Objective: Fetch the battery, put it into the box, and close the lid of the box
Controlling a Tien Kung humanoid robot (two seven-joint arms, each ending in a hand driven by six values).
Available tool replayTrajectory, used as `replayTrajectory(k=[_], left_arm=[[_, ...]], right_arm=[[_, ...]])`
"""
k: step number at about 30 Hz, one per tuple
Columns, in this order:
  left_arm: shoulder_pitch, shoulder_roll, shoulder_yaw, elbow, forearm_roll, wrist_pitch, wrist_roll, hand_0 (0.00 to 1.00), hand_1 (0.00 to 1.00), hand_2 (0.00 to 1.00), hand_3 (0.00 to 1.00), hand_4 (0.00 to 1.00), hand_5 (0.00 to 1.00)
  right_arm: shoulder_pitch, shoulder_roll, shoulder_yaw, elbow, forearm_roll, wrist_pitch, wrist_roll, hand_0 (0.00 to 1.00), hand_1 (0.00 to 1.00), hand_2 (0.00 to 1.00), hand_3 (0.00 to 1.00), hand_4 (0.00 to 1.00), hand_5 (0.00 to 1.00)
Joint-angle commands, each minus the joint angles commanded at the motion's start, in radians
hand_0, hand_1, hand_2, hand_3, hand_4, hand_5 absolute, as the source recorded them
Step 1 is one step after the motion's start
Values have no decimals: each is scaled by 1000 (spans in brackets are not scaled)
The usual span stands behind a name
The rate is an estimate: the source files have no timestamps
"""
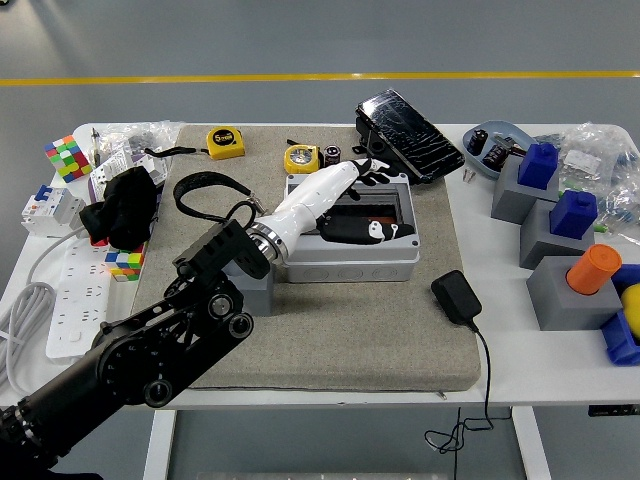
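The grey box [350,262] stands in the middle of the felt mat [330,340]. Its lid is shut, and a black-wrapped object lies at the far right corner. My left hand [362,172], white with black fingertips, reaches over the box. Its fingers are stretched out at the box's far rim, beside the black-wrapped object, and hold nothing. The black thumb [352,230] lies over the box's lid. An orange-red object [386,213] shows inside the box, partly hidden by the hand. A small dark cylindrical cell [331,156] stands behind the box.
Two yellow tape measures [224,141] [300,158] lie at the mat's far edge. A black charger [456,297] lies right of the box. Grey blocks with blue and orange pieces [560,215] stand at the right. Cubes [67,157], a black cloth [125,205] and a power strip [60,300] lie at the left.
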State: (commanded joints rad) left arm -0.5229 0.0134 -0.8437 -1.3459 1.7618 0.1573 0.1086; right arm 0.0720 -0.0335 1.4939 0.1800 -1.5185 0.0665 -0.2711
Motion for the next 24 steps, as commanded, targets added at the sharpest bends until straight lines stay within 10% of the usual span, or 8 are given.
replayTrajectory(k=[24], left_arm=[[350,95,-415,-114,-403,-8,-343,403,568,544,549,998,425]], right_arm=[[3,-1,27,0,-13,-2,2,642,663,672,577,974,578]])
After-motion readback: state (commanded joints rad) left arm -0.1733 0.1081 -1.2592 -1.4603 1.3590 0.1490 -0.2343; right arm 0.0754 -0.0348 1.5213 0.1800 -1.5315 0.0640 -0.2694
